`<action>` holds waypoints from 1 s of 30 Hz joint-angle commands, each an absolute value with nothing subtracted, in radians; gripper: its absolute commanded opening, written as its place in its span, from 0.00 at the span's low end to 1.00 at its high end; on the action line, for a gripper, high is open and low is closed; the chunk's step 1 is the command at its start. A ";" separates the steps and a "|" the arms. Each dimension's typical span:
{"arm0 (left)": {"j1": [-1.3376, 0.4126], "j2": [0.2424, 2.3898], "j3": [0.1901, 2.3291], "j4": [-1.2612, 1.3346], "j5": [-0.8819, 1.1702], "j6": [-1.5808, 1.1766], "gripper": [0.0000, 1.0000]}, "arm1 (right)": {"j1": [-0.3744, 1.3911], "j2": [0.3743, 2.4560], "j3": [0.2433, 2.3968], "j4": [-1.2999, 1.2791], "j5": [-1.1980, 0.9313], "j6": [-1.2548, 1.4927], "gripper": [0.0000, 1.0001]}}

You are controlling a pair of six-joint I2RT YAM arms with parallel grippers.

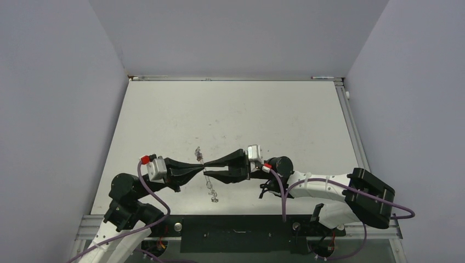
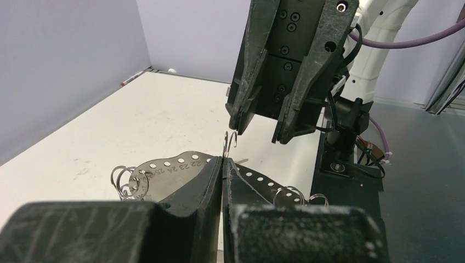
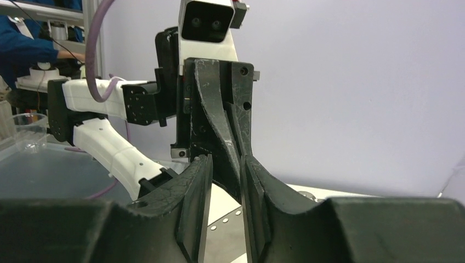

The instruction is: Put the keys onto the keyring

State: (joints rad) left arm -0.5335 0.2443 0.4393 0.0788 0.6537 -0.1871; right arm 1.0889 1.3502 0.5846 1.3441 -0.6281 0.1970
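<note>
My left gripper is shut on a numbered silver metal strip with a thin wire loop on it. Only the loop's top shows above the fingertips. In the top view the left gripper meets my right gripper tip to tip at the table's near middle. The right gripper is open and empty, its jaws straddling the left fingertips just above the loop. In the right wrist view the right gripper stands apart around the left arm's fingers. No key with a blue, red or black head is in view.
The perforated silver metal strip stamped with numbers is held up off the table in the left gripper, and shows in the right wrist view. Small split rings hang in its holes, and more rings are near it. A small metal piece lies just beyond.
</note>
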 commanded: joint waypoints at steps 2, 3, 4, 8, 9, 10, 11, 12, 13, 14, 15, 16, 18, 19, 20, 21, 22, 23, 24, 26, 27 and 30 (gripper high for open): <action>-0.526 0.239 0.497 0.082 0.615 -0.157 0.00 | 1.084 1.255 0.595 1.199 -0.611 0.075 0.32; -0.527 0.239 0.497 0.080 0.614 -0.155 0.00 | 1.080 1.234 0.602 1.133 -0.599 0.037 0.35; -0.526 0.240 0.497 0.077 0.614 -0.153 0.00 | 1.077 1.210 0.612 1.066 -0.583 -0.004 0.37; -0.526 0.244 0.499 0.075 0.611 -0.149 0.00 | 1.074 1.143 0.667 0.779 -0.550 -0.152 0.46; -0.527 0.245 0.500 0.075 0.611 -0.149 0.00 | 1.075 1.135 0.679 0.742 -0.549 -0.171 0.47; -0.526 0.246 0.500 0.075 0.612 -0.149 0.00 | 1.075 1.129 0.689 0.704 -0.551 -0.188 0.47; -0.526 0.248 0.500 0.075 0.612 -0.149 0.00 | 1.075 1.125 0.700 0.668 -0.553 -0.204 0.47; -0.527 0.248 0.500 0.075 0.613 -0.148 0.00 | 1.074 1.124 0.710 0.639 -0.553 -0.217 0.47; -0.526 0.247 0.500 0.075 0.615 -0.147 0.00 | 1.073 1.127 0.718 0.616 -0.551 -0.229 0.47; -0.526 0.247 0.499 0.074 0.615 -0.148 0.00 | 1.073 1.130 0.724 0.602 -0.548 -0.237 0.47; -0.526 0.249 0.499 0.075 0.616 -0.149 0.00 | 1.071 1.135 0.729 0.591 -0.545 -0.241 0.46; -0.526 0.249 0.499 0.076 0.615 -0.149 0.00 | 1.071 1.140 0.737 0.574 -0.543 -0.248 0.45; -0.526 0.252 0.500 0.075 0.614 -0.149 0.00 | 1.071 1.151 0.758 0.532 -0.538 -0.266 0.43; -0.526 0.252 0.500 0.073 0.614 -0.148 0.00 | 1.071 1.157 0.767 0.504 -0.535 -0.277 0.43; -0.526 0.253 0.500 0.068 0.611 -0.147 0.00 | 1.071 1.161 0.779 0.470 -0.522 -0.299 0.43; -0.526 0.255 0.501 0.061 0.595 -0.144 0.00 | 1.070 1.161 0.779 0.449 -0.497 -0.306 0.43; -0.526 0.257 0.504 0.047 0.571 -0.142 0.00 | 1.068 1.161 0.774 0.438 -0.459 -0.307 0.43; -0.526 0.260 0.505 0.030 0.547 -0.140 0.00 | 1.066 1.160 0.766 0.431 -0.416 -0.295 0.43; -0.526 0.263 0.506 0.014 0.525 -0.137 0.00 | 1.065 1.156 0.756 0.427 -0.368 -0.270 0.43; -0.526 0.271 0.499 0.002 0.481 -0.150 0.00 | 1.065 1.142 0.727 0.426 -0.262 -0.204 0.43; -0.526 0.280 0.493 0.002 0.473 -0.150 0.00 | 1.065 1.134 0.706 0.432 -0.217 -0.180 0.43; -0.526 0.333 0.485 -0.025 0.430 -0.187 0.00 | 1.064 1.110 0.654 0.446 -0.051 -0.086 0.44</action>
State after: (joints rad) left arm -0.5335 0.2733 0.4618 0.0166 0.5228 -0.1520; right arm 1.0721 1.1549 0.7059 0.4397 -0.2996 -0.2085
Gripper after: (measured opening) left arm 0.001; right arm 0.435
